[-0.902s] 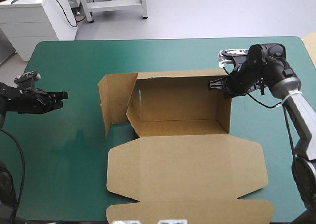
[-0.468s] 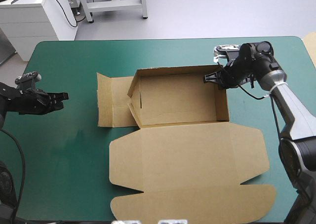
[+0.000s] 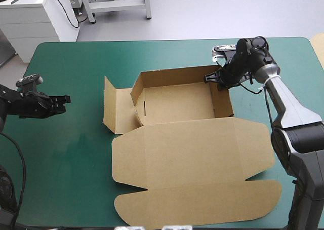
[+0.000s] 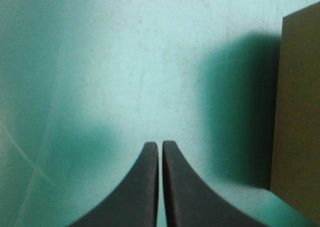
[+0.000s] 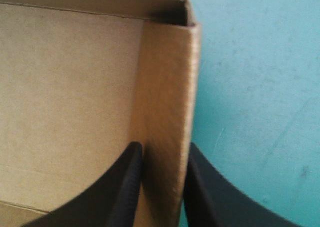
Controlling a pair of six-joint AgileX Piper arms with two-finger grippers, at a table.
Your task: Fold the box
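Note:
The brown box (image 3: pixel 177 103) stands at the table's middle as an open tray with its walls raised. Its lid (image 3: pixel 192 164) lies flat toward the near edge. A side flap (image 3: pixel 114 106) hangs out on the left, half raised. My right gripper (image 3: pixel 211 79) is at the tray's far right corner, partly open astride the right wall. In the right wrist view, the wall (image 5: pixel 167 87) runs up between the two fingers of the right gripper (image 5: pixel 162 147). My left gripper (image 3: pixel 65 99) hovers shut over the cover, well left of the box. In the left wrist view, the left gripper (image 4: pixel 160 144) is shut, with the flap (image 4: pixel 297 112) ahead and to one side.
The lid's front tab (image 3: pixel 202 204) reaches almost to the table's near edge. A stretch of bare teal-green cover (image 3: pixel 83 139) separates my left gripper from the flap.
The right gripper has moved left and toward the far edge with the right wall, and the tray has tipped back to open upward. The left flap has swung. The left arm has stayed put.

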